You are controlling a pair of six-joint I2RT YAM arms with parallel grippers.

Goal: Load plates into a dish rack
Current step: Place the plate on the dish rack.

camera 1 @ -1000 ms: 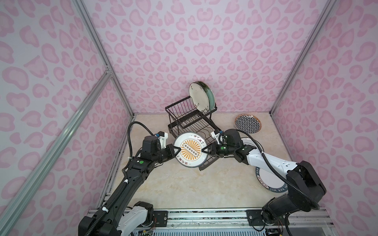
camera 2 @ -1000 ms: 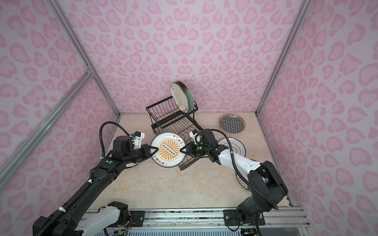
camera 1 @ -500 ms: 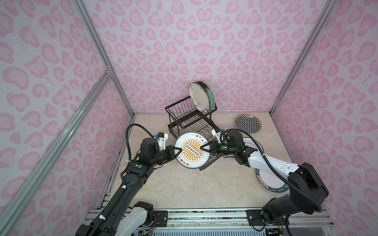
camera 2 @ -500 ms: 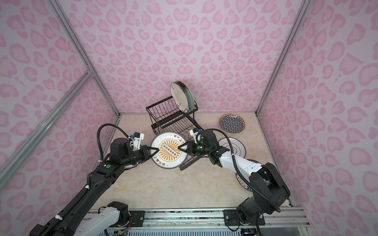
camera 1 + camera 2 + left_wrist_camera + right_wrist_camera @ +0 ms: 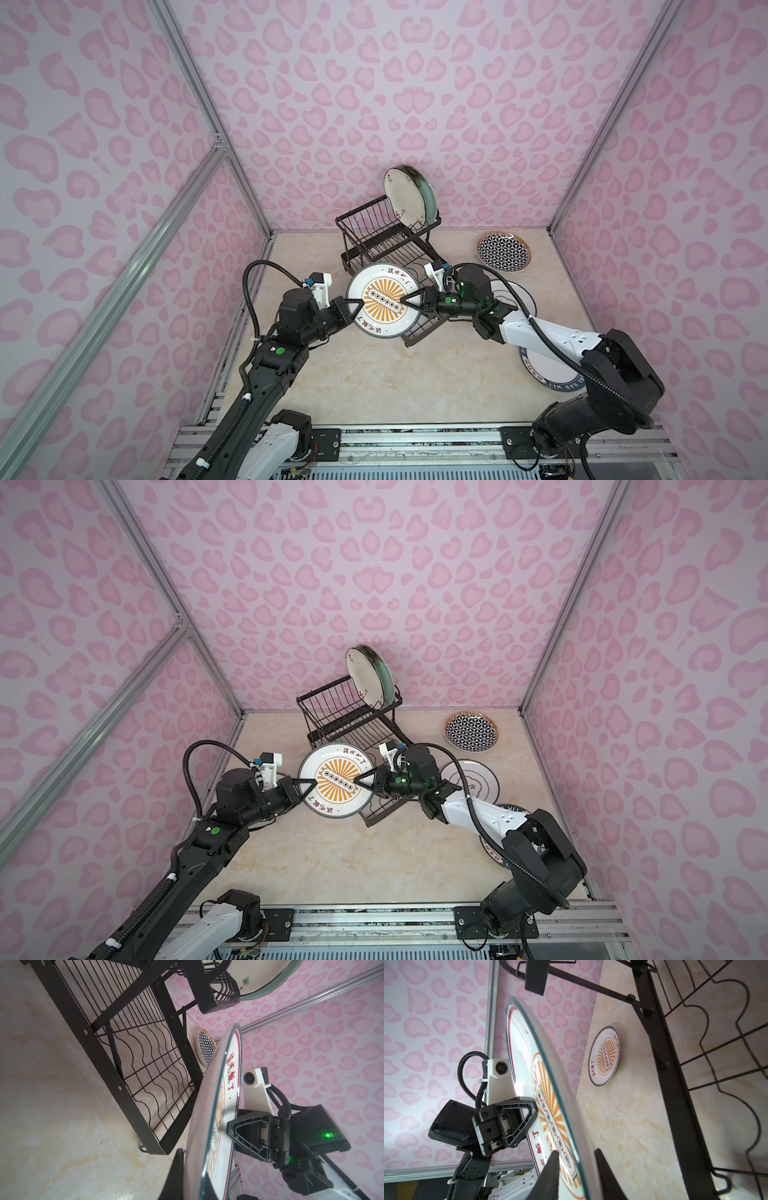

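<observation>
An orange sunburst plate [image 5: 382, 301] [image 5: 336, 780] hangs level over the front corner of the black dish rack [image 5: 386, 245] [image 5: 345, 725]. My left gripper [image 5: 356, 305] [image 5: 197, 1159] is shut on its left rim. My right gripper [image 5: 409, 298] [image 5: 576, 1151] straddles the opposite rim, open, with a gap showing between the upper finger and the plate's face [image 5: 546, 1076]. Two plates stand in the rack's upper basket, a cream one [image 5: 405, 201] in front of a teal one [image 5: 428, 199]. The lower tray [image 5: 133, 1068] holds no plate.
On the table lie a black-white geometric plate [image 5: 503, 251] at the back right, a white cloud-outline plate [image 5: 473, 785] under my right arm and a teal-lettered plate [image 5: 548, 370] half hidden by that arm. A second orange sunburst plate [image 5: 605, 1056] lies left of the rack.
The plate and both grippers have shifted slightly; my left arm has drawn back a little. The right jaws widened and then narrowed somewhat around the rim.
</observation>
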